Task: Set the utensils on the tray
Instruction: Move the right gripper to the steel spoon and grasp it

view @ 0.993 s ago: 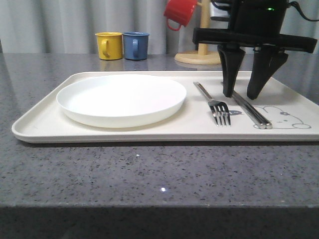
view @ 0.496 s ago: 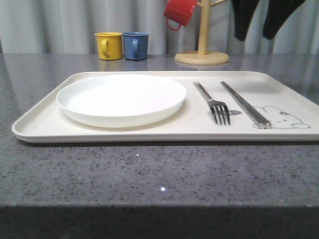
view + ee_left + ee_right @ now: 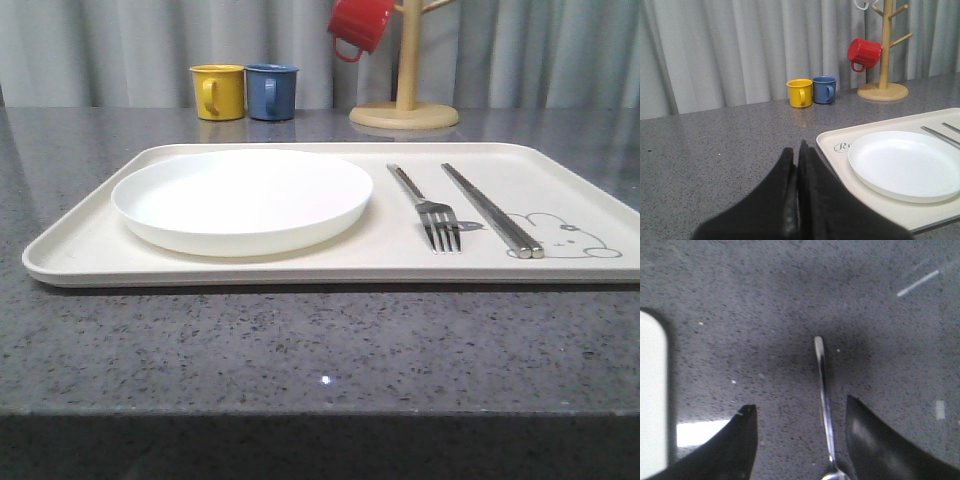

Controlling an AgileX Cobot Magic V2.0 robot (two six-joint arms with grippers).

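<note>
The cream tray (image 3: 90, 240) holds the white plate (image 3: 243, 195) on its left part. To the right of the plate lie the fork (image 3: 428, 207) and the pair of chopsticks (image 3: 492, 210), beside the rabbit drawing. My left gripper (image 3: 795, 147) is shut and empty over the grey counter, just beside the tray's (image 3: 826, 139) corner and the plate (image 3: 905, 162). My right gripper (image 3: 800, 404) is open above bare counter. A spoon (image 3: 823, 390) lies on the counter between its fingers, ungripped, with its bowl cut off at the frame edge. A tray edge (image 3: 652, 390) shows off to one side.
A yellow mug (image 3: 219, 91) and a blue mug (image 3: 272, 91) stand at the back of the counter. Behind the tray, a red mug (image 3: 360, 25) hangs on a wooden mug tree (image 3: 405, 100). A grey curtain closes the back.
My right gripper, open over the chopsticks on the tray a second ago, has risen and left the front view. The chopsticks, fork and plate stay put.
</note>
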